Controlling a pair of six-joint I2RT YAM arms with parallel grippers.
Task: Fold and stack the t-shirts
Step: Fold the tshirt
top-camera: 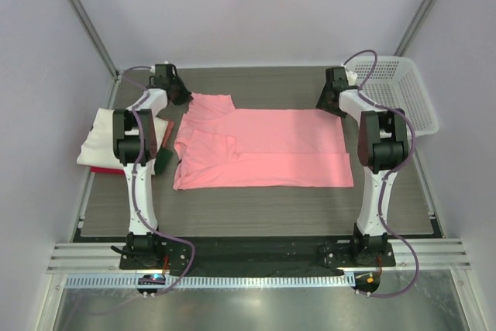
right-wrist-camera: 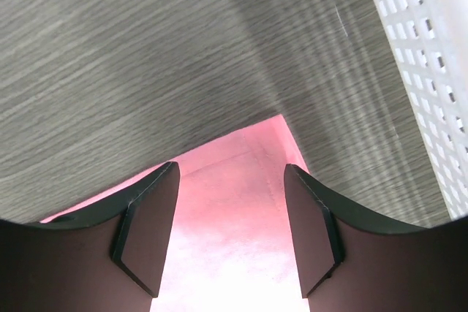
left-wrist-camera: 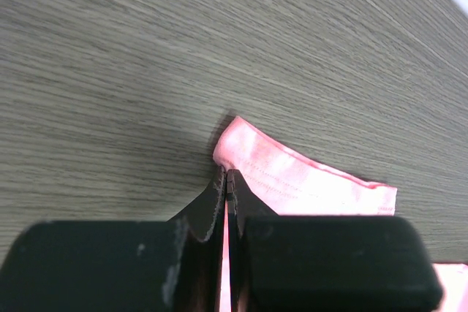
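I see the salmon-pink cotton t-shirt (top-camera: 263,149) lying flat across the middle of the grey wood-grain table (top-camera: 256,207), with its body stretched out to the right and a sleeve folded in on the left.

My left gripper (top-camera: 180,94) sits at the shirt's far left corner. In the left wrist view its fingers are clenched on a stitched edge of the pink cloth (left-wrist-camera: 292,177), and a thin line of pink shows between the black pads (left-wrist-camera: 208,210). The pinched hem curls up slightly off the table (left-wrist-camera: 146,56).

My right gripper (top-camera: 329,102) is at the far right corner of the same shirt. In the right wrist view it (right-wrist-camera: 230,173) is released, with both fingers spread wide above the pink corner (right-wrist-camera: 227,239) and nothing between them. The white plastic mesh basket (top-camera: 403,87) stands just beside that corner, on the right.

At the table's left edge, beside my left arm, a folded white t-shirt (top-camera: 99,139) rests on a red t-shirt (top-camera: 99,170), of which only a sliver shows.
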